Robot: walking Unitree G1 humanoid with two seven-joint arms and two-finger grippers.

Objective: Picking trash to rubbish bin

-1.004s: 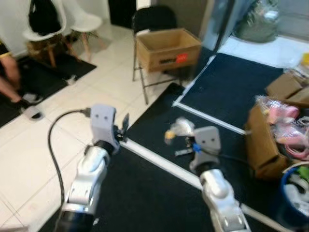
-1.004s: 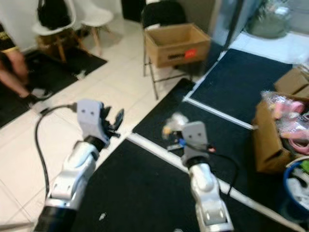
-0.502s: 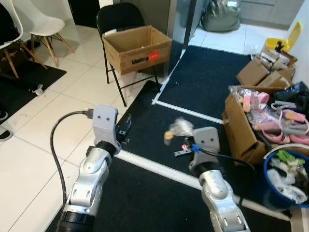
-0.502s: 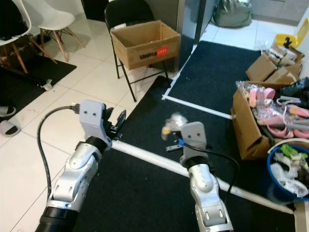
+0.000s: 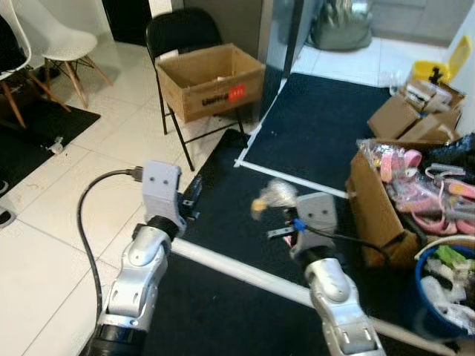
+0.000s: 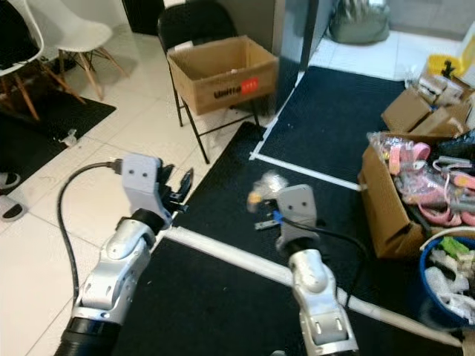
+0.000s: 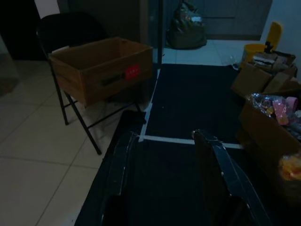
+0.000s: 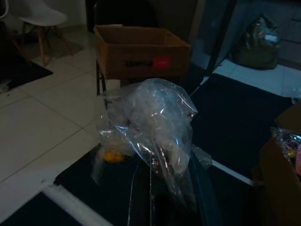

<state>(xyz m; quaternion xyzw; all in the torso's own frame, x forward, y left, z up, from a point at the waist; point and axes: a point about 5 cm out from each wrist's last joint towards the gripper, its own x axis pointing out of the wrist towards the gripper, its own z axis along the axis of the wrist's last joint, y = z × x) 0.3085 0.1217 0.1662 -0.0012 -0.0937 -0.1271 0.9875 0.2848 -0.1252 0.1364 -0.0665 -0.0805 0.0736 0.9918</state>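
Room layout ahead of the robot

A cardboard box (image 5: 211, 79) sits on a folding chair (image 5: 176, 44) ahead and left of centre, with a second chair (image 5: 56, 37) further left on the floor tiles (image 5: 82, 170). A mat (image 5: 326, 133) spreads ahead and to the right, a strip (image 5: 245, 271) crossing it just before the robot. On the right an open box of clutter (image 5: 404, 196) stands on the mat, a bucket (image 5: 445, 289) nearer than it, smaller boxes (image 5: 408, 119) behind it. A sack (image 5: 343, 30) lies far back.

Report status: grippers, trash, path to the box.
Right gripper shut on clear plastic bag, held up. Left gripper open, holding nothing. Cardboard box on black chair ahead; black mat between.
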